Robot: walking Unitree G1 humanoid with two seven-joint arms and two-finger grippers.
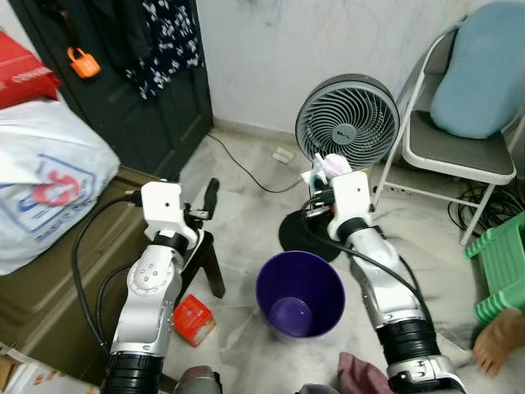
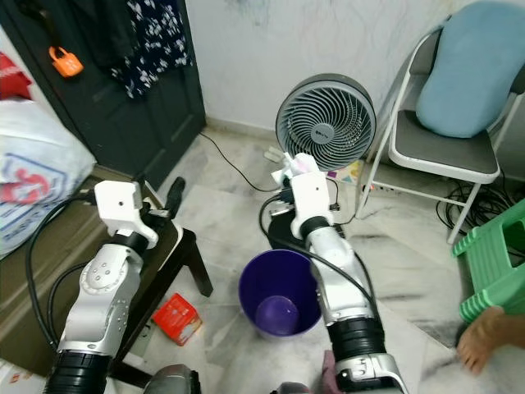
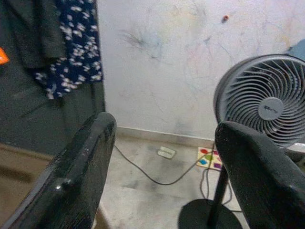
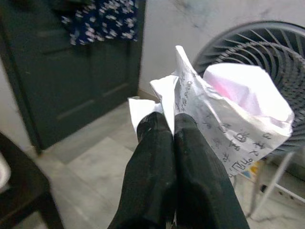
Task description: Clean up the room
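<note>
Right gripper raised before the grey fan, fingers pressed together on a crumpled paper. Wrist view shows printed text and a pink-white wad; from the head it reads as a small pale scrap. Purple bin stands on the marble floor, below and nearer the robot. Left gripper spread wide, holding nothing, above a dark stool. Red box lies on the floor beside the stool's leg.
</note>
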